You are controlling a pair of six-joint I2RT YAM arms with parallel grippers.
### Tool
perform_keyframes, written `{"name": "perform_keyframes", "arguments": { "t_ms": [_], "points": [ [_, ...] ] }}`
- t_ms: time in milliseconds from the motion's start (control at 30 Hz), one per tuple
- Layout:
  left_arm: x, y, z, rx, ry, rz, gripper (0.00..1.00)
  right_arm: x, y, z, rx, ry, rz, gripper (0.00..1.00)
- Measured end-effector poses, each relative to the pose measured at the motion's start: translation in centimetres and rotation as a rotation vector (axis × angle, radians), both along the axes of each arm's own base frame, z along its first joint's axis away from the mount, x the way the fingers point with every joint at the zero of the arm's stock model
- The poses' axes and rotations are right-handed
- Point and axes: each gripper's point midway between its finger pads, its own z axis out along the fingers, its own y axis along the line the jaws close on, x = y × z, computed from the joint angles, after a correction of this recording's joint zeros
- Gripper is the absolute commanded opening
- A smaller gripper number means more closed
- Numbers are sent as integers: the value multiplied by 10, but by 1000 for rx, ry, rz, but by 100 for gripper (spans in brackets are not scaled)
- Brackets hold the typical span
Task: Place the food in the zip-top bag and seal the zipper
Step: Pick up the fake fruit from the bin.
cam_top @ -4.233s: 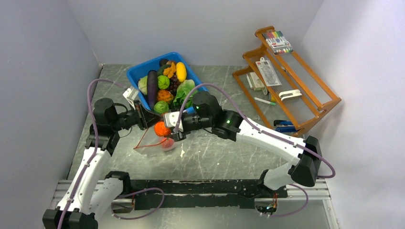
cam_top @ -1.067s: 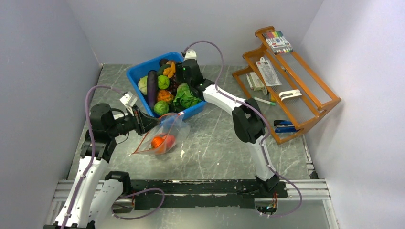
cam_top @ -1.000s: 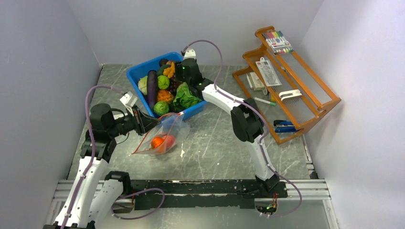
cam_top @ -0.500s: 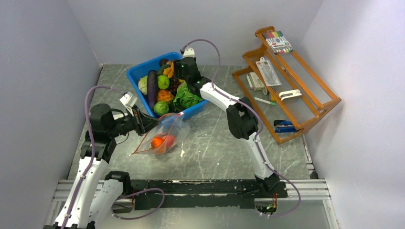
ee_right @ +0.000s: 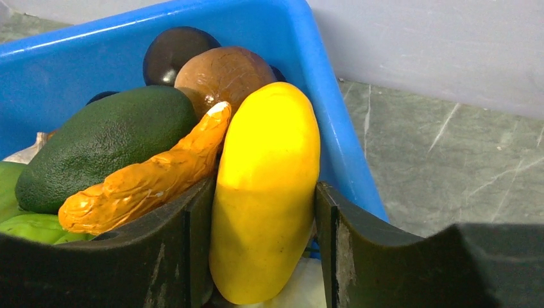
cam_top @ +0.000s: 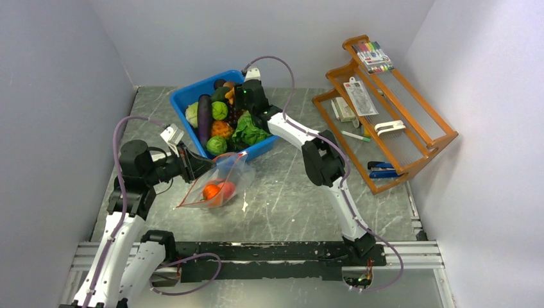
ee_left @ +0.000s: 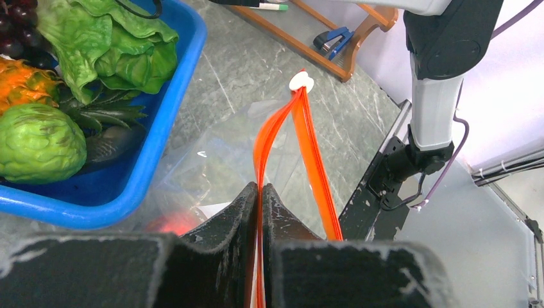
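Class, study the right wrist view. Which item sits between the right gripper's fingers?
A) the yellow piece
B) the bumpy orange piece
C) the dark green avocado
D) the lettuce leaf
A: the yellow piece stands upright between the right gripper, whose two dark fingers sit against its sides, inside the blue bin.

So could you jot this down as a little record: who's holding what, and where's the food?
Left claw: shut on the zipper, holding the bag by its mouth edge
Right claw: closed against both sides of the yellow piece, which lies in the blue bin
Zip-top bag: mouth open, not sealed
In the bag: orange-red pieces
In the bin: eggplant, green ball, other toy produce
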Motion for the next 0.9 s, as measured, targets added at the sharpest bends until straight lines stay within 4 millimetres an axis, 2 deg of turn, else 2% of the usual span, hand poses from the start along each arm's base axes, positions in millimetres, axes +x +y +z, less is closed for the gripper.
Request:
{"name": "perform_keyframes", "arguments": {
  "t_ms": [100,400,900],
  "points": [
    [0,0,0,0,-2,0,7,0,-2,-1,-7,-12,1,31],
    [0,0,0,3,-6,0,7,-7,-5,1,4,-23,22,28],
    [6,4,0,13,-14,43,7,-26,-11,26,20,-57,77,23]
  ]
}}
